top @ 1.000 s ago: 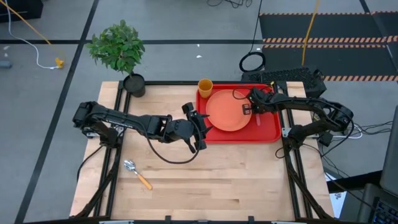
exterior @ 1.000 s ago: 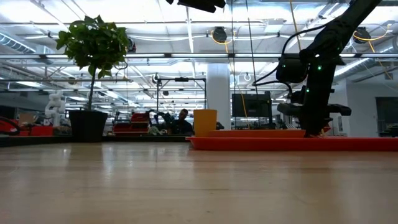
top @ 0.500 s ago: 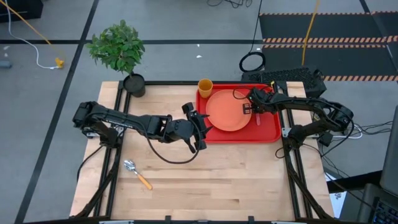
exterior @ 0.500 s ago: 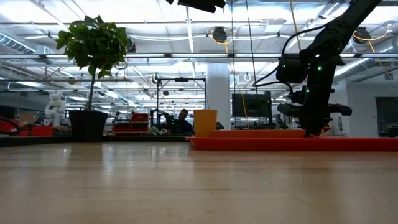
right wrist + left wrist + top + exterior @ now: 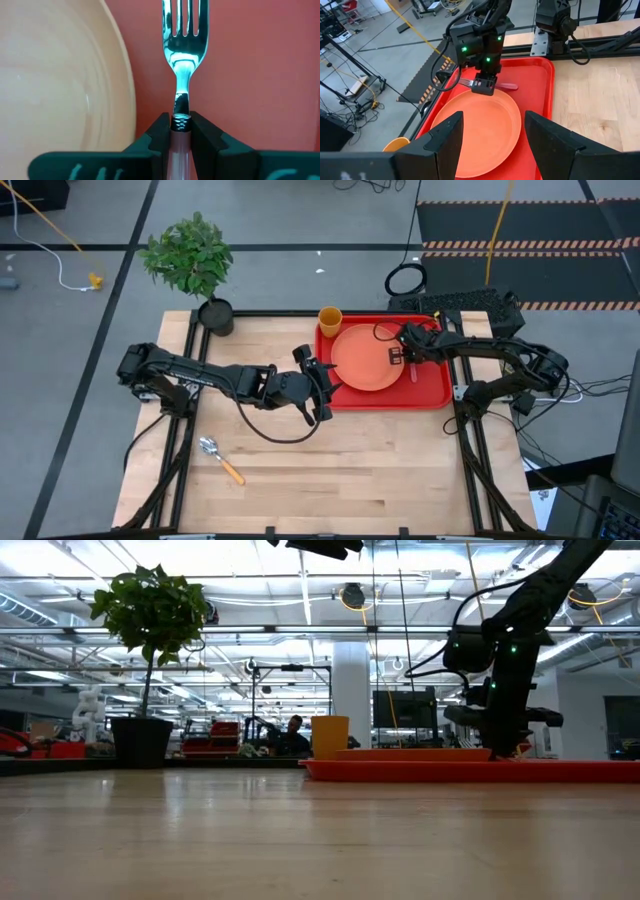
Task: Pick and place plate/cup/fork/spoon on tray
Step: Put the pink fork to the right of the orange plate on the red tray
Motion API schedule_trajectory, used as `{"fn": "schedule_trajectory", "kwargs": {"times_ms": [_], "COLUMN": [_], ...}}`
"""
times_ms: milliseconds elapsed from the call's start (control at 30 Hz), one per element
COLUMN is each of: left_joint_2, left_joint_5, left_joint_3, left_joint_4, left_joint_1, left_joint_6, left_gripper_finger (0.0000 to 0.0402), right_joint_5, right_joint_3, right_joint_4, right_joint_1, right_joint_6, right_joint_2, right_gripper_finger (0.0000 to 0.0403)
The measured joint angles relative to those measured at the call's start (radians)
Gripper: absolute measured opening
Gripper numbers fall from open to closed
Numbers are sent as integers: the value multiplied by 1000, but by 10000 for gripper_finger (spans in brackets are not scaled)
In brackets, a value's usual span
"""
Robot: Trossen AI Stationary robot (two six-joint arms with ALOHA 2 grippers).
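Note:
The red tray (image 5: 438, 390) lies at the table's far right. On it are the salmon-orange plate (image 5: 362, 360) and, at its far left corner, the amber cup (image 5: 329, 318). My right gripper (image 5: 398, 356) stands over the tray at the plate's right rim, shut on the fork (image 5: 485, 84). My left gripper (image 5: 328, 390) is open and empty at the tray's left edge, facing the plate (image 5: 480, 130). The orange-handled spoon (image 5: 220, 459) lies flat on the wood near the table's near left. My right gripper pinches the fork between its two fingers (image 5: 159, 131) where the pinkish handle meets the metal neck (image 5: 181, 122). The fingers come from above, pointing down. The fork lies level beside the plate's rim, tines (image 5: 185, 20) over the tray floor; whether it touches the tray I cannot tell.
A black pot with a green plant (image 5: 213, 315) stands at the table's far left corner. Bare wood (image 5: 350, 470) stretches across the near half of the table. The tray's raised rim (image 5: 470, 772) shows in the low view.

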Motion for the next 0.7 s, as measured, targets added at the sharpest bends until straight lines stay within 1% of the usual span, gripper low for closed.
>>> {"fn": "schedule_trajectory", "kwargs": {"times_ms": [267,467,567,700], "left_joint_2": [0,0,0,0], "left_joint_5": [0,0,0,0], "left_joint_3": [0,0,0,0], "left_joint_4": [0,16,17,16], "left_joint_1": [0,0,0,0], "left_joint_6": [-1,-2,1,2], "left_gripper_finger": [214,214,214,214], "right_joint_5": [-2,11,21,27], "right_joint_3": [-55,-58,-59,-59], "right_joint_4": [68,75,78,79], "right_joint_1": [0,0,0,0], "right_joint_6": [4,5,5,5], "right_joint_2": [-1,-1,-1,-1], "right_gripper_finger": [44,47,67,107]}}
